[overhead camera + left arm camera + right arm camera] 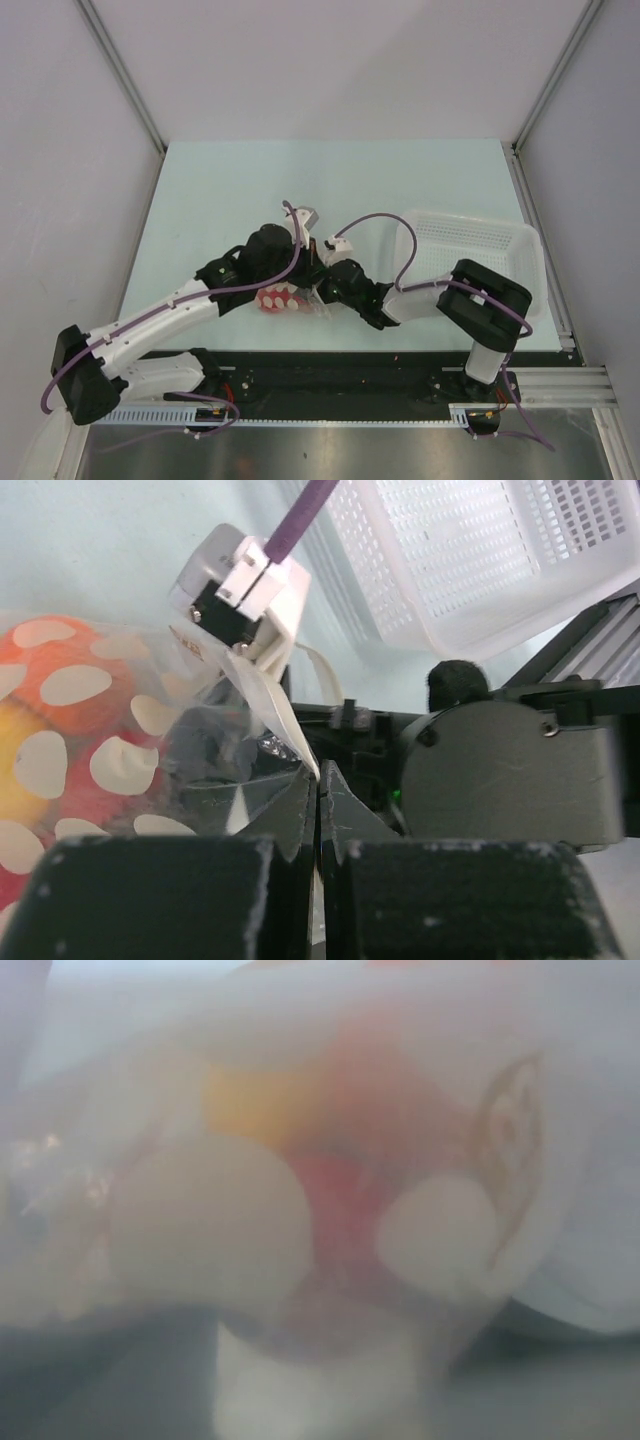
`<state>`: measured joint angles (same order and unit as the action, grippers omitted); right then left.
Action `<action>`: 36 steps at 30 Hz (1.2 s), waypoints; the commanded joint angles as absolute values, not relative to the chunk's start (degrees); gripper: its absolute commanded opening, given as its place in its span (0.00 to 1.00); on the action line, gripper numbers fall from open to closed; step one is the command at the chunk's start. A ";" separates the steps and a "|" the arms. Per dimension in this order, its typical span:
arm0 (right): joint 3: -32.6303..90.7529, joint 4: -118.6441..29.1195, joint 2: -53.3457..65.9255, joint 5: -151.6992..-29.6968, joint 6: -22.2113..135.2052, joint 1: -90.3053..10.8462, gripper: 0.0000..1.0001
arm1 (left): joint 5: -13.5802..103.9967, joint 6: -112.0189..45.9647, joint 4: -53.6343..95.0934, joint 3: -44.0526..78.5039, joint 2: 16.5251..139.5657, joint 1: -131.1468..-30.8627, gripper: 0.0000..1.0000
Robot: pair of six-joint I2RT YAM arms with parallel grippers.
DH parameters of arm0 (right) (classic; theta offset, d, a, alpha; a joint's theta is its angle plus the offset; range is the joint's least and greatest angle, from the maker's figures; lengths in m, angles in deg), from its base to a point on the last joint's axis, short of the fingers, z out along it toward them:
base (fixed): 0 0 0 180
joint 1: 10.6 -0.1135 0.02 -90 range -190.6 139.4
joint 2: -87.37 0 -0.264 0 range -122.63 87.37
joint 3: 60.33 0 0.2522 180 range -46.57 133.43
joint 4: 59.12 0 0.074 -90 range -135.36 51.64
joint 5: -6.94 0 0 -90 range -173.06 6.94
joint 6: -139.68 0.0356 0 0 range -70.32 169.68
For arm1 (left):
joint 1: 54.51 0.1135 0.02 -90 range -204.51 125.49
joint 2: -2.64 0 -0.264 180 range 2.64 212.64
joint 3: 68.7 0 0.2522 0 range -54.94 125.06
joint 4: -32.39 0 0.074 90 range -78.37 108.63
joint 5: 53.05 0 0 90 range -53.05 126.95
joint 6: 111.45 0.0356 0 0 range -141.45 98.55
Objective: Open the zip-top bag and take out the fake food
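- I count one zip-top bag (288,299), one white perforated basket (470,245) and two arms, all on the pale tabletop (230,190).
- The bag lies near the front edge of the tabletop, just left of centre, between the two arm tips and well clear of the basket on the right.
- Through the dotted film I make out the fake food (65,675) as three patches of colour: orange on top, yellow at the left and red below. I cannot tell the exact number of pieces.
- The left end effector (318,785) has its fingers pressed together, with clear film of the bag nipped between the tips. The filled part of the bag bulges out to its left.
- The right end effector (325,293) sits against the bag's right edge, opposite the left one.
- The right wrist view is filled with blurred bag, white dots and red and yellow colour right up against the lens. Those fingers are partly spread.
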<state>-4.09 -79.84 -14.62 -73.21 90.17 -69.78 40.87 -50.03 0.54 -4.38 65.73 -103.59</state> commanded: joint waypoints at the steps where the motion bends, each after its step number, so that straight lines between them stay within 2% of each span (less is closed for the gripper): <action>1: -5.51 -70.86 -7.57 -69.53 90.20 -70.02 0.45 | 34.08 -50.37 -0.35 -5.72 61.71 -104.34 0.00; 7: -9.66 -63.91 6.49 -69.61 93.45 -69.93 0.24 | 25.88 -49.66 -2.82 -8.18 57.41 -104.25 0.00; 19: -11.42 -51.61 26.10 -75.14 96.18 -68.88 0.21 | 27.71 -51.24 -1.42 -10.21 55.55 -104.16 0.00; 24: -4.85 -48.01 21.73 -74.01 95.30 -68.87 0.21 | 35.78 -53.08 0.52 -8.98 56.51 -104.16 0.00; 26: 3.67 -40.73 16.65 -70.34 96.43 -70.27 0.22 | 37.90 -54.40 0.69 -8.19 56.69 -104.25 0.00; 27: 7.01 -37.39 14.97 -64.57 97.66 -71.06 0.22 | 38.44 -54.84 1.31 -8.10 56.43 -104.25 0.00; 30: 16.08 -28.32 9.52 -58.38 100.91 -72.91 0.22 | 38.88 -56.07 2.01 -7.92 55.03 -104.34 0.00; 36: 24.43 -21.54 4.06 -55.47 104.00 -73.44 0.17 | 39.93 -55.64 1.75 -7.30 55.72 -104.60 0.00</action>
<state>17.17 -21.52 6.34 -63.57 99.51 -73.54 31.41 -53.17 0.76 -9.05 55.61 -103.06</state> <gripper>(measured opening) 0.708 0.005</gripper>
